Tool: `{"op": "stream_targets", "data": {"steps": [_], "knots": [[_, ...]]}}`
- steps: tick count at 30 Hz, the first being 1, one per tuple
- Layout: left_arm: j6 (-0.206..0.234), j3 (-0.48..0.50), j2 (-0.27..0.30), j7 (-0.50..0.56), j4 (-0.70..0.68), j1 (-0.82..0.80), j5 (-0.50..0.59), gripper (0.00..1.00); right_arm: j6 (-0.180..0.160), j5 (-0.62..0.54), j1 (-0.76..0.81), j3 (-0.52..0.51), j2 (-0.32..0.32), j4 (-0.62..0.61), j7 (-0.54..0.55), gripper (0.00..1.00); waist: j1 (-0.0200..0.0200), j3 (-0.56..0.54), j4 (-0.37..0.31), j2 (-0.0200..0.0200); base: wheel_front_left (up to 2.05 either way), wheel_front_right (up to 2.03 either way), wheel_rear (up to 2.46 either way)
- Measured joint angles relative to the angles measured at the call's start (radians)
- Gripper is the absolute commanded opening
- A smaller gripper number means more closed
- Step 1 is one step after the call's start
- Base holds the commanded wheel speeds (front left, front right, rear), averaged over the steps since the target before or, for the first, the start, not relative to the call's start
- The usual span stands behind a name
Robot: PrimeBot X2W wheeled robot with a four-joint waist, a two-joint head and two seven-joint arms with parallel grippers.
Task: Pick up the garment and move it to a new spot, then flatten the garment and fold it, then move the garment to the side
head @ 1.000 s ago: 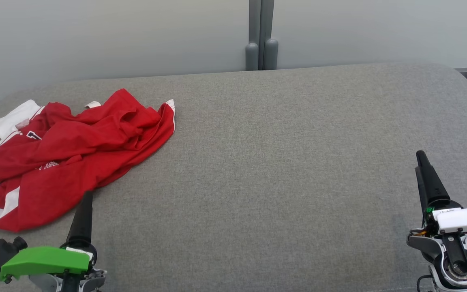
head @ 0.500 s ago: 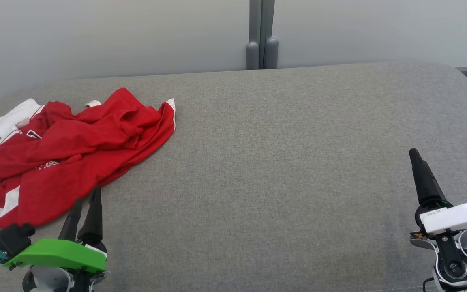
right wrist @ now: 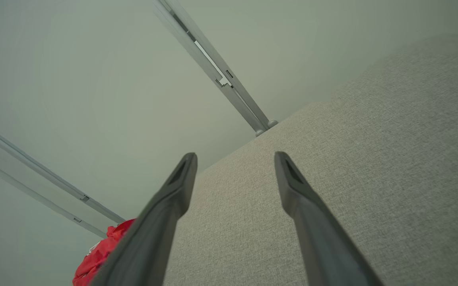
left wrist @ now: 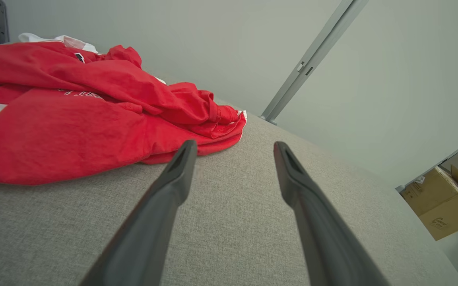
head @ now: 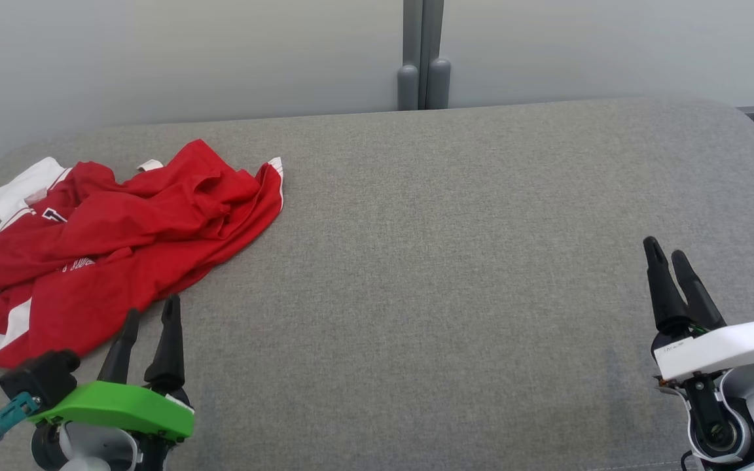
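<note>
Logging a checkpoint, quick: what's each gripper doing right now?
Left gripper: open, empty, near the crumpled red-and-white fabric garment.
Right gripper: open, empty.

Looks like an office or lab corner, I'd say: pale frosted partition panels joined by a grey metal post, a grey fabric-covered desk, cardboard boxes beyond it.
</note>
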Motion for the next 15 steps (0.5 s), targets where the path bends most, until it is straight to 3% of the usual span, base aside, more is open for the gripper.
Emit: {"op": "stream_targets", "data": {"steps": [15], "knots": [[0.035,-0.031,-0.003,-0.052,-0.047,0.001,0.199,1.00,-0.043,-0.179,0.002,0.052,-0.011,-0.040,-0.050,1.00,0.0000,0.002,0.003,0.0000,0.00,0.00,0.00]]}}
